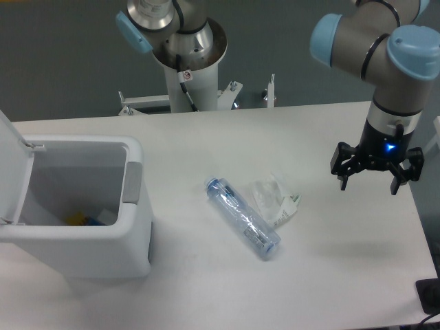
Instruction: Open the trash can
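The white trash can [134, 230] stands at the left of the table with its lid [9, 158] swung up and back at the left edge. Its inside is exposed, with small yellow and blue items at the bottom. A grey push-button [132, 182] sits on its right rim. My gripper [369, 183] hangs open at the far right of the table, well away from the can, with nothing between its fingers.
A clear plastic bottle [242, 218] lies diagonally at mid-table, with a crumpled clear wrapper [273, 199] just right of it. The robot's base column [187, 62] rises behind the table. The table's right edge lies close to the gripper.
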You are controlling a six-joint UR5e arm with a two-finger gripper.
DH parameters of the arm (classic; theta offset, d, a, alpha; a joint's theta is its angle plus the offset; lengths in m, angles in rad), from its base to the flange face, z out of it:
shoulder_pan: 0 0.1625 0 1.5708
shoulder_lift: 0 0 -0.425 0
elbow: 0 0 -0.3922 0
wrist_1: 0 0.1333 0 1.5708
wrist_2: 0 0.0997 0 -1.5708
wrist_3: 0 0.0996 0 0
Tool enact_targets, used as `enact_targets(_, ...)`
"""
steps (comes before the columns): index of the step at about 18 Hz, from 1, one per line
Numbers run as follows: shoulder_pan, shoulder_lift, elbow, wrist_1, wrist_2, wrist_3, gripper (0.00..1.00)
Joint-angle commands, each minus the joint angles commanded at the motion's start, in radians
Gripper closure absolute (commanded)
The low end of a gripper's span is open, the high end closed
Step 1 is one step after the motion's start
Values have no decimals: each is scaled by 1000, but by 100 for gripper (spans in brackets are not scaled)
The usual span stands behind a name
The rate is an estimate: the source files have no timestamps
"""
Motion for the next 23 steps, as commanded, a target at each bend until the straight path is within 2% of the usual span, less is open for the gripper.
enact_targets(7,0,-14,-2,-2,6,27,0)
enact_targets(10,0,-20,-14,-18,133,208,0)
enact_targets(13,0,-35,-12,-26,172,326,0)
enact_targets(16,0,-55,-2,-28,189,333,0)
enact_targets(23,-8,-52,-20,-14,192,351,0)
